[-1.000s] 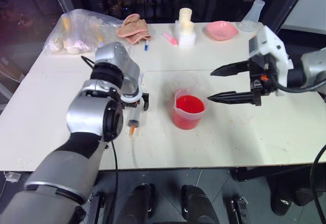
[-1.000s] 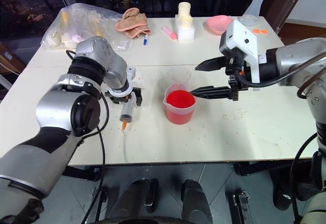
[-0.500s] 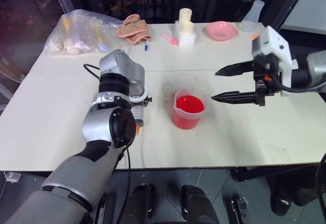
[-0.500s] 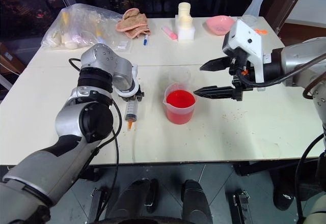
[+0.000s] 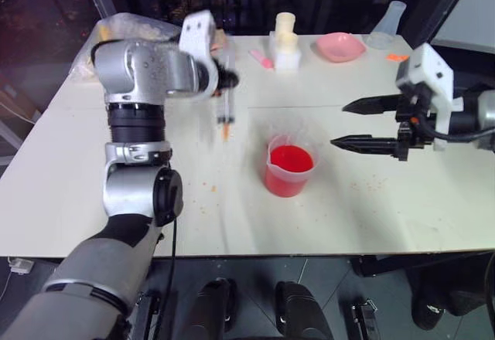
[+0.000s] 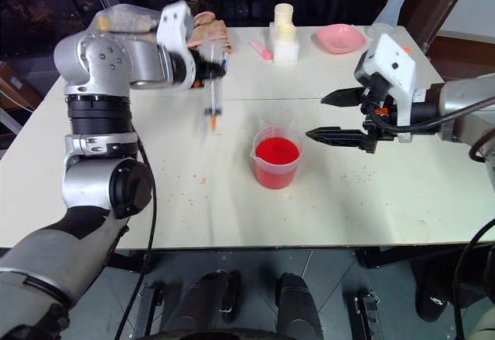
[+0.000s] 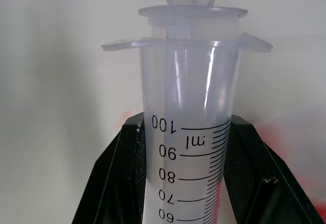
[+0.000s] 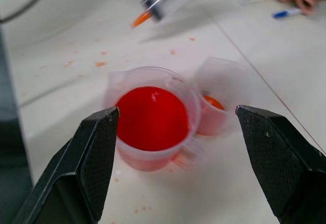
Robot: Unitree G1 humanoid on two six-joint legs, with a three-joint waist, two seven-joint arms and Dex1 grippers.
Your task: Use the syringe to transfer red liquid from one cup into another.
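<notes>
While held aloft, syringe (image 6: 212,102) off table (image 6: 402,201).

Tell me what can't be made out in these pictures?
- Syringe: motion-blurred in the eye views; in the left wrist view its lower barrel and tip are cut off by the edge.
- Clear cup behind the red beaker: nearly see-through in the eye views, its fill level unclear.
- Contents of the plastic bag: too small to tell.
</notes>
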